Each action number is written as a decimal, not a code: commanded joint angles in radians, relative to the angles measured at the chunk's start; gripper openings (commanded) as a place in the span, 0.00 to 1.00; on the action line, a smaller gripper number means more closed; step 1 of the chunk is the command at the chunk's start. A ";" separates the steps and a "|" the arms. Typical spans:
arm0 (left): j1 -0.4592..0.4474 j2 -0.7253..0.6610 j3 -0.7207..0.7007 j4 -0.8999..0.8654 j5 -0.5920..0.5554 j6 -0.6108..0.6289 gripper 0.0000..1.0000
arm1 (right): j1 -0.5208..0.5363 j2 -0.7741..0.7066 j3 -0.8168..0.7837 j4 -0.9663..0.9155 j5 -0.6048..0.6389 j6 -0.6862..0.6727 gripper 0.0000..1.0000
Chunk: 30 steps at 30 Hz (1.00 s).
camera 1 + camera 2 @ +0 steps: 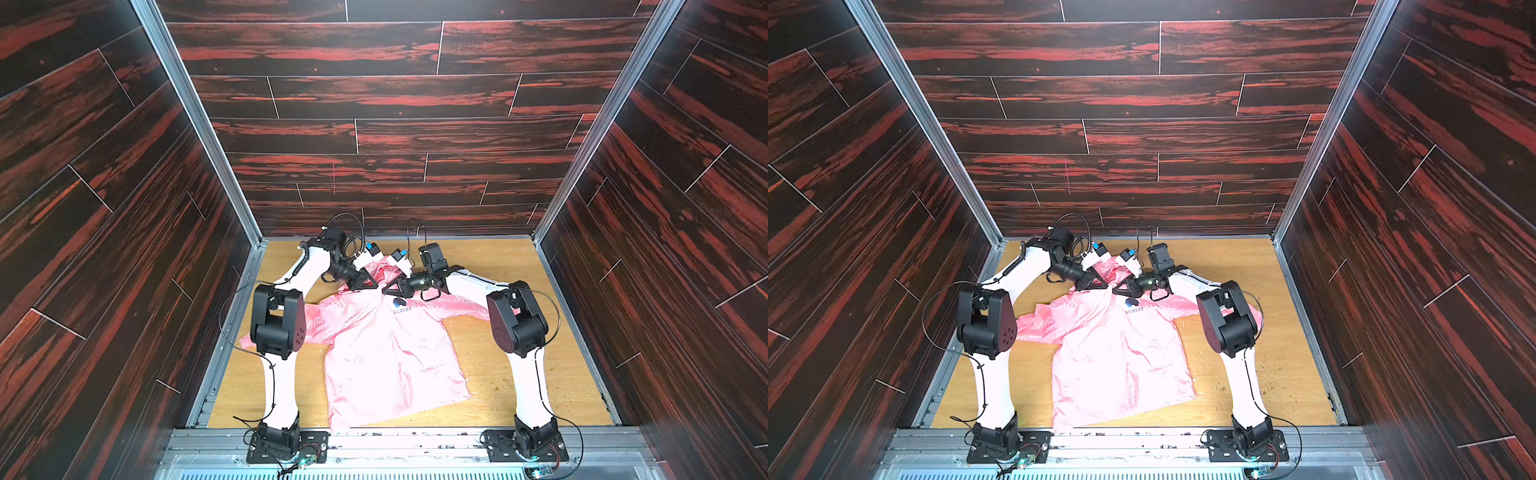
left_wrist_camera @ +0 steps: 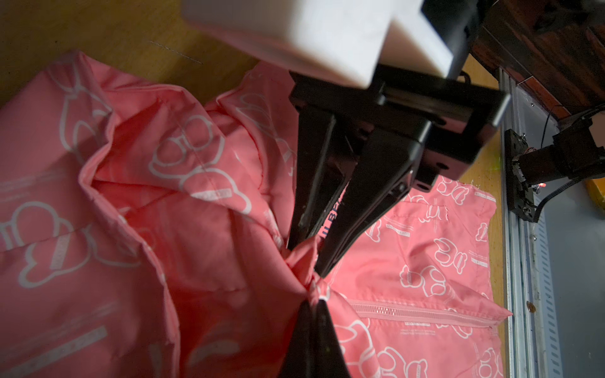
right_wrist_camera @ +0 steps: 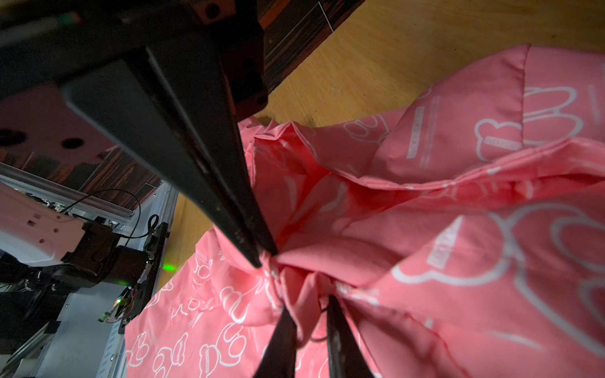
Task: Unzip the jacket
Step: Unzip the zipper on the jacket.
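The pink jacket [image 1: 395,361] [image 1: 1121,361] lies flat on its back on the wooden table, hood at the far end and the dark LILBEAR logo [image 1: 401,307] on its chest. Its zipper [image 2: 419,312] looks closed along the stretch in view. My left gripper [image 1: 376,286] [image 2: 311,302] is shut on a pinch of fabric at the neck. Tip to tip with it, my right gripper [image 1: 385,291] [image 3: 307,306] has its jaws nearly together on a fold of the jacket [image 3: 425,229] at the top of the zipper. The zipper pull is hidden in the bunched cloth.
Dark red plank walls with aluminium rails [image 1: 232,332] box in the table [image 1: 498,374] on three sides. Both arm bases [image 1: 282,440] [image 1: 532,440] sit on the near metal rail. My left elbow [image 1: 276,320] hangs over one sleeve and my right elbow [image 1: 515,320] over the other.
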<state>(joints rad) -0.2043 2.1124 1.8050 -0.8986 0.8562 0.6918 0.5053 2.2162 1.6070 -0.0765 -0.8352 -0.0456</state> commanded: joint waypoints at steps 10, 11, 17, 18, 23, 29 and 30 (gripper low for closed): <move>-0.006 -0.035 0.038 -0.028 0.041 0.015 0.00 | 0.027 0.032 0.007 -0.026 0.042 -0.019 0.18; -0.007 -0.034 0.038 -0.029 0.041 0.016 0.00 | 0.027 0.032 0.008 -0.026 0.042 -0.019 0.17; -0.007 -0.037 0.036 -0.033 0.040 0.018 0.00 | 0.027 0.038 0.009 -0.033 0.049 -0.019 0.17; -0.007 -0.037 0.036 -0.033 0.040 0.019 0.00 | 0.027 0.037 0.005 -0.029 0.051 -0.018 0.16; -0.007 -0.037 0.036 -0.031 0.040 0.017 0.00 | 0.027 0.038 0.001 -0.032 0.060 -0.018 0.15; -0.006 -0.037 0.035 -0.029 0.040 0.017 0.00 | 0.027 0.038 -0.006 -0.040 0.064 -0.020 0.13; -0.006 -0.038 0.034 -0.027 0.039 0.016 0.00 | 0.027 0.038 -0.009 -0.040 0.067 -0.021 0.14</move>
<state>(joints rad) -0.2039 2.1124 1.8103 -0.9081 0.8539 0.6918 0.5251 2.2169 1.6077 -0.1017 -0.7895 -0.0544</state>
